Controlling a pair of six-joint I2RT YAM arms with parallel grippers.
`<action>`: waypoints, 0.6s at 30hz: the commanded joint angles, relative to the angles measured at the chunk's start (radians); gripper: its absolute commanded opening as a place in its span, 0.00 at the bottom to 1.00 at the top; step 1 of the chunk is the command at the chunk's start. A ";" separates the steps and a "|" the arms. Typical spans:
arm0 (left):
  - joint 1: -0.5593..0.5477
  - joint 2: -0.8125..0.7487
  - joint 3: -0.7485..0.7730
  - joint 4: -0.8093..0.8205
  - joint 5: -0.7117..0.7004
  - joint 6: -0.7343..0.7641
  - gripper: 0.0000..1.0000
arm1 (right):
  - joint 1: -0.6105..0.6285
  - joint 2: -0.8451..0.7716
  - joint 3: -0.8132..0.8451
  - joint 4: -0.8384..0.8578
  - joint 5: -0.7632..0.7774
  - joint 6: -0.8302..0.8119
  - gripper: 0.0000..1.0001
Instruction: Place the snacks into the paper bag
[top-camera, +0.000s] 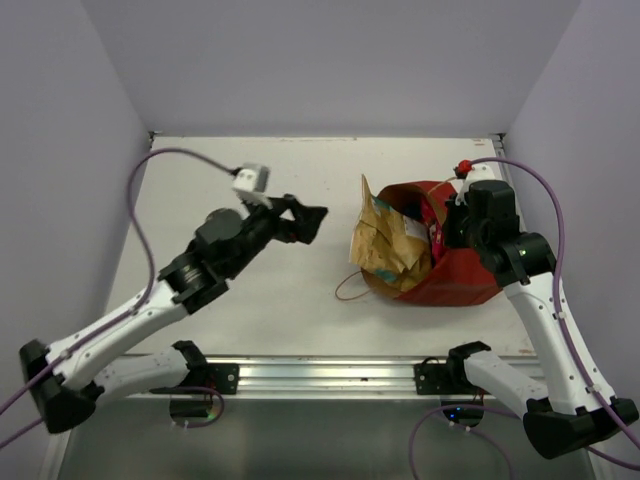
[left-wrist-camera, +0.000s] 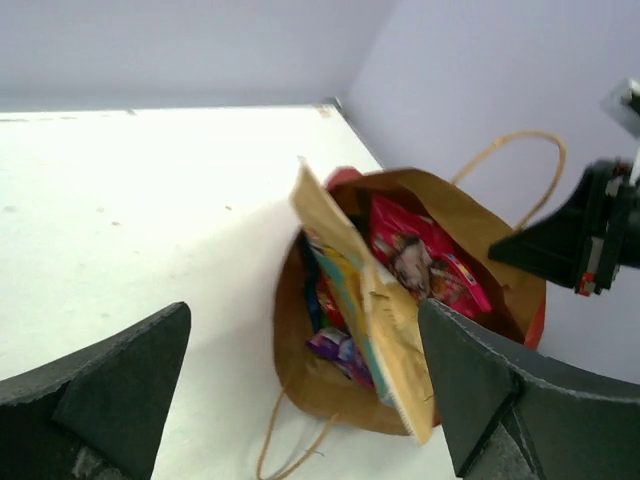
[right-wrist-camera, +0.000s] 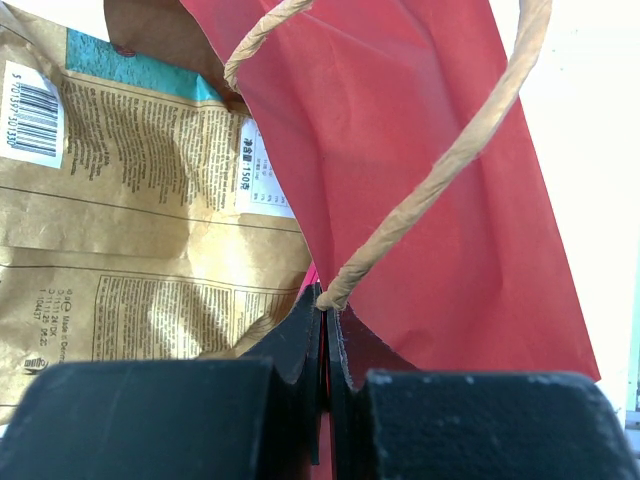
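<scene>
Red-brown paper bag (top-camera: 470, 282) gapes open, tan kraft pouch (top-camera: 385, 245) sticking out

The paper bag (top-camera: 455, 280) was laid on the right half of the table (top-camera: 250, 310), with its mouth turned leftward. The large pouch (top-camera: 385, 245) was lodged in that mouth, partly inside and partly jutting out to the left. Smaller packets (left-wrist-camera: 425, 260) were tucked deeper in the bag, behind and beside the pouch. One string handle (top-camera: 350, 290) was spread on the table just before the mouth, toward the near edge. The right gripper (top-camera: 462, 215) was placed at the bag's far right rim, which was pinched between its jaws at the other handle's root. The left gripper (top-camera: 305, 222) was held left of the bag, apart from it, spread wide and facing the mouth.
</scene>
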 joint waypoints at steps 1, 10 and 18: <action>0.059 -0.212 -0.289 0.230 -0.122 -0.102 1.00 | 0.000 -0.017 0.022 0.058 -0.009 -0.005 0.00; 0.177 -0.075 -0.645 0.729 0.261 -0.233 0.84 | 0.000 -0.020 0.025 0.055 -0.011 -0.005 0.00; 0.202 0.333 -0.737 1.325 0.448 -0.395 0.86 | 0.002 -0.028 0.022 0.054 -0.011 -0.005 0.00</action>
